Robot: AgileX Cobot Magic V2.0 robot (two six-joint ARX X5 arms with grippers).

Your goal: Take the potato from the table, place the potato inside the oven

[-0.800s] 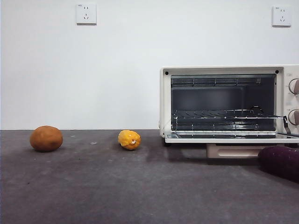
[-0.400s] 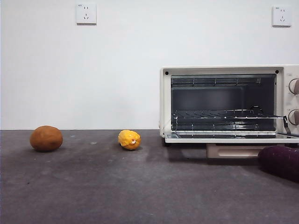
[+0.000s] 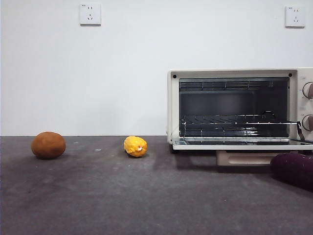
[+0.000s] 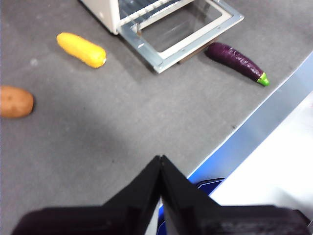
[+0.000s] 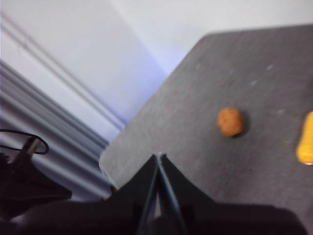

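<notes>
Comparing the front view with the two shots from the last second, I find nothing displaced: the potato (image 3: 48, 145) rests where it was on the worktop (image 3: 146, 196), far out on the side away from the oven (image 3: 239, 110), and the yellow lump (image 3: 135, 146) sits unmoved between them. No arm enters that view at all. So I judge the task has not begun in any way that shows; the pick is still entirely ahead of me.

The oven door (image 3: 242, 145) already lies folded down flat and the rack (image 3: 234, 120) inside is bare, so only the grasp and the carry remain. An eggplant (image 3: 293, 170) lies just in front of the oven's knob end, beside the open door; I judge it worth steering wide of on the way in.

My left pincer (image 4: 161, 164) hangs high above the worktop's near edge, its jaws pressed together with nothing between them. My right pincer (image 5: 159, 161) is likewise clenched and empty, well apart from the potato.

As for writing, I can read none. No brand shows on the oven, and the small marks on the two wall sockets (image 3: 90, 14) are too tiny to make out.
</notes>
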